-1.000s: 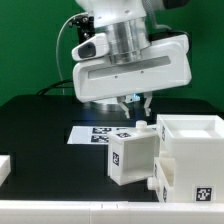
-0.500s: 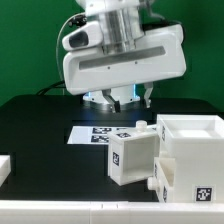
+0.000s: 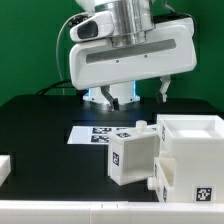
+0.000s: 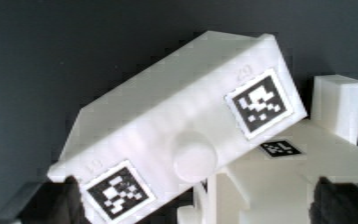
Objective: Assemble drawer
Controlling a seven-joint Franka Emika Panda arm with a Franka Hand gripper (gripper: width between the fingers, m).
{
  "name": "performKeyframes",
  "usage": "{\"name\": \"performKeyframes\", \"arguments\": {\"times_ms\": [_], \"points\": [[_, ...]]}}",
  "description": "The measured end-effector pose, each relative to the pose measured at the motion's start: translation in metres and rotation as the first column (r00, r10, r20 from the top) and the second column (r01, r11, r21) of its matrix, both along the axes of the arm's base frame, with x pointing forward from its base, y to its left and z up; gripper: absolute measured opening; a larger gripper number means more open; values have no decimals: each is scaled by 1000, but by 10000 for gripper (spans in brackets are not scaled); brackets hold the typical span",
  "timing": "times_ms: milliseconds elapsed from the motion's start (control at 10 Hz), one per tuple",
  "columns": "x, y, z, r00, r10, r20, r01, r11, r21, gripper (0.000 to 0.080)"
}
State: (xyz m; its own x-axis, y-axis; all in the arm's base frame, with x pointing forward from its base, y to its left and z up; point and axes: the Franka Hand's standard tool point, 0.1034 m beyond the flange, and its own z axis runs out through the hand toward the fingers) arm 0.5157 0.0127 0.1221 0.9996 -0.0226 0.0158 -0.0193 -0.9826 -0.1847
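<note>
Above the black table (image 3: 40,125), your gripper (image 3: 137,92) hangs with fingers (image 3: 163,88) spread wide, holding nothing. Small tray (image 3: 130,156) sits below it, near side, just beside the large housing (image 3: 192,140) at the exterior view's right.

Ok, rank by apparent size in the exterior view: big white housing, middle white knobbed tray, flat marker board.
Largest: the matte white plastic cube housing.
Next: the small white plastic box tray with a knob.
Smallest: the thin flat white marker board, though the tray hides part of it.
</note>
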Motion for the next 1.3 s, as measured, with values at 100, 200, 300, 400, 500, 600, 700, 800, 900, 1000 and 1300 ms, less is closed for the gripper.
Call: {"name": "performKeyframes", "arguments": {"times_ms": [100,200,300,400,500,600,700,800,900,1000,1300], "points": [[3,4,-2,997,80,18,-79,996,-43,648],[9,8,-1,990,134,32,-132,989,-68,648],[10,8,-8,982,185,47,-181,981,-70,649],[10,8,-17,974,218,60,-213,974,-70,649],[9,7,-25,973,220,73,-215,974,-69,649],[5,7,-33,973,218,76,-213,975,-68,649],[4,7,-36,974,215,77,-210,975,-66,649],[5,7,-36,974,212,77,-208,976,-64,649],[5,8,-36,974,213,77,-208,976,-64,605],[4,8,-36,974,213,76,-208,976,-64,468],[5,7,-36,974,212,78,-208,976,-65,167]]}}
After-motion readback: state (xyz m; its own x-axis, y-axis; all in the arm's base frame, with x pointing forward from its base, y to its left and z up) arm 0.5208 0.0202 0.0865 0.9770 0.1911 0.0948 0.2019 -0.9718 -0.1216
